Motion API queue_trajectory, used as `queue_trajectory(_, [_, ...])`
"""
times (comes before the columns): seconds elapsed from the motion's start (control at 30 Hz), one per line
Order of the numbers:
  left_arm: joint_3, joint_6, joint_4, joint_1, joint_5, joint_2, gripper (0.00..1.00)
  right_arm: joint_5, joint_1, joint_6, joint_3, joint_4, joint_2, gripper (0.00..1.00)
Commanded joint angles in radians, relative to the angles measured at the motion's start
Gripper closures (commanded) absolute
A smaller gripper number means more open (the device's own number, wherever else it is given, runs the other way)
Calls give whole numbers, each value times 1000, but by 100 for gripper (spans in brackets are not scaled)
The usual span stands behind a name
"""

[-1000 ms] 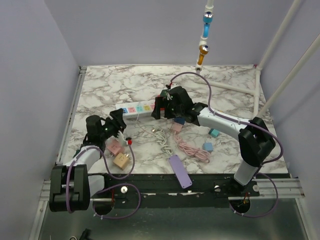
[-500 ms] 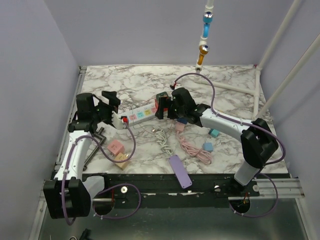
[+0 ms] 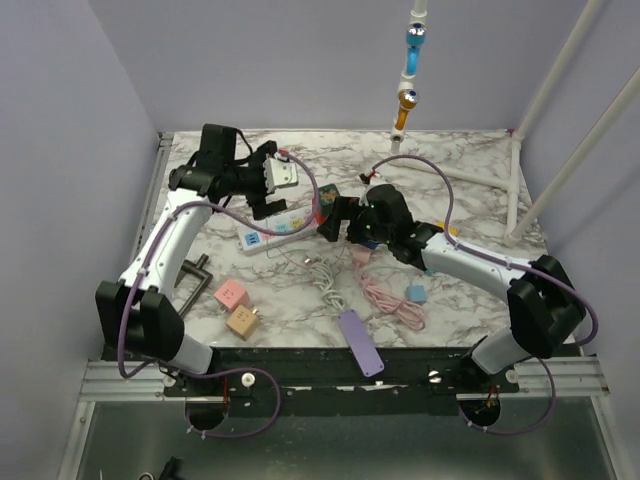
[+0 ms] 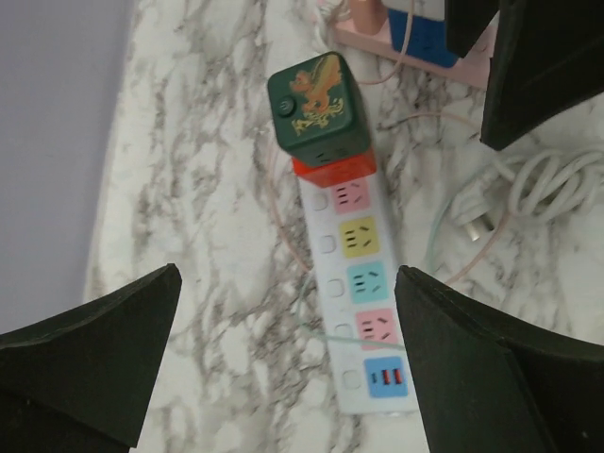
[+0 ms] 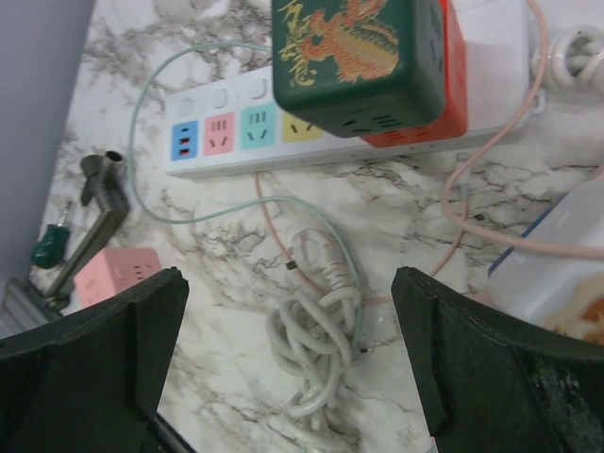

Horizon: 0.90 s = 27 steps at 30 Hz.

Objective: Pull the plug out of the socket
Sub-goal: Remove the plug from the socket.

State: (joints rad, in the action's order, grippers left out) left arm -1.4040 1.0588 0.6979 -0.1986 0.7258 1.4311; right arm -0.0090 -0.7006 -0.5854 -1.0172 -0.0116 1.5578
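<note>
Plug (image 4: 317, 109) upright on power strip's (image 4: 366, 311) right end, strip crosswise; both jaws apart

We see the plug (image 4: 319, 104), a dark green cube with a gold dragon on top and a red base, seated in the end outlet of the white socket strip (image 4: 363, 311). The strip lies flat and slanted near the middle of the desk (image 3: 290, 310), its coloured outlets facing up.
</note>
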Motion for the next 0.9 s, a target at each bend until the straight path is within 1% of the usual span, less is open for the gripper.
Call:
queue_trajectory(0.0, [-87,-249,103,-40,81,141,1,-116,3,-56,89,-160,-115,0])
queue_trajectory(0.1, [-85,-205,85,-65,74,205,2,-92,2,-64,135,-192,-197,0])
queue_trajectory(0.27, [-86,-170,43,-89,15,305,2,-14,3,-34,141,-141,-298,0])
queue_trajectory(0.37, [-119,-205,20,-91,-7,358,1,63,3,-10,134,-103,-332,0])
queue_trajectory(0.43, [-139,-222,0,-91,6,368,1,110,3,-6,132,-75,-340,0])
queue_trajectory(0.5, [-143,-220,-12,-95,25,374,1,123,3,1,141,-74,-350,0])
queue_trajectory(0.6, [-147,-256,-55,-125,0,394,1,141,4,1,152,-69,-360,0])
queue_trajectory(0.73, [-103,-382,-207,-162,-53,406,2,181,3,-3,159,-64,-389,0])
queue_trajectory(0.8, [-131,-410,-196,-185,-91,435,2,201,3,-2,160,-59,-407,0])
queue_trajectory(0.87, [-173,-393,-157,-208,-128,463,2,217,4,-1,161,-52,-423,0])
